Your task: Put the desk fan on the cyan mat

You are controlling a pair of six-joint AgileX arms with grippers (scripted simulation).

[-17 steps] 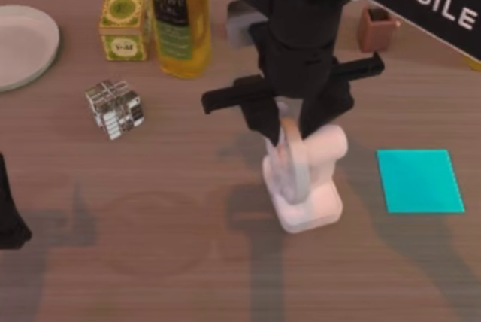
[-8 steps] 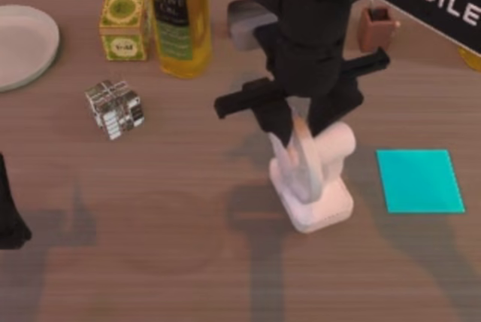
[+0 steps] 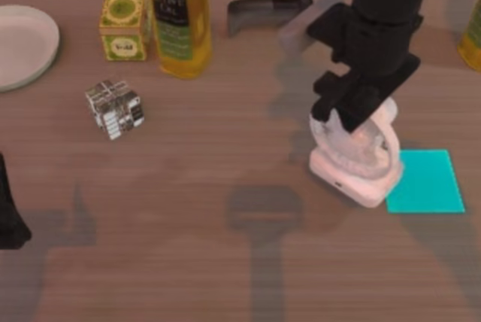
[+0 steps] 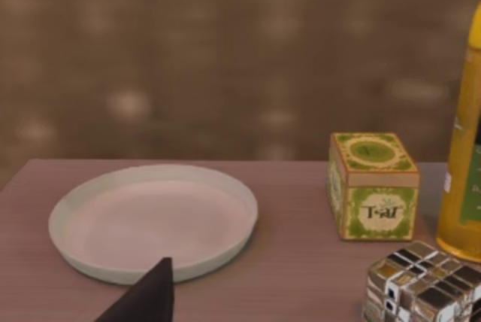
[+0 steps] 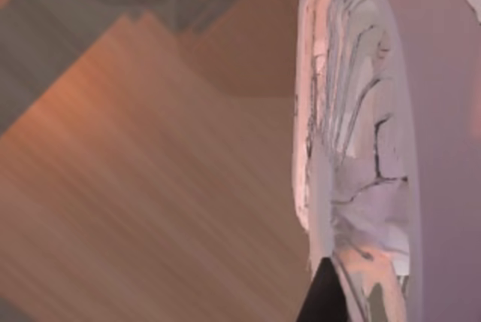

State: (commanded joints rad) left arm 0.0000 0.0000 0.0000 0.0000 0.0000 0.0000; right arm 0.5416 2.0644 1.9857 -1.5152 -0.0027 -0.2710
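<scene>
The pale pink-white desk fan (image 3: 359, 158) is right of the table's middle, with my right gripper (image 3: 352, 120) shut on its round grille head from above. In the top view its square base overlaps the left edge of the cyan mat (image 3: 427, 180), which lies flat at the right. I cannot tell whether the base touches the table. The right wrist view shows the fan's grille (image 5: 361, 149) at the right, with one dark fingertip (image 5: 323, 298) against it. My left gripper (image 3: 7, 220) is parked at the table's left edge, open; one of its fingers (image 4: 146, 299) shows in the left wrist view.
A white plate (image 3: 19, 44) sits at the back left, with a green tea box (image 3: 122, 25) and a yellow oil bottle (image 3: 176, 17) beside it. A mirrored cube (image 3: 114, 109) lies in front of them. A grey object (image 3: 263, 12) lies at the back.
My right arm has carried the fan to the right and turned it; its base now reaches the cyan mat's left edge. The left arm has not moved.
</scene>
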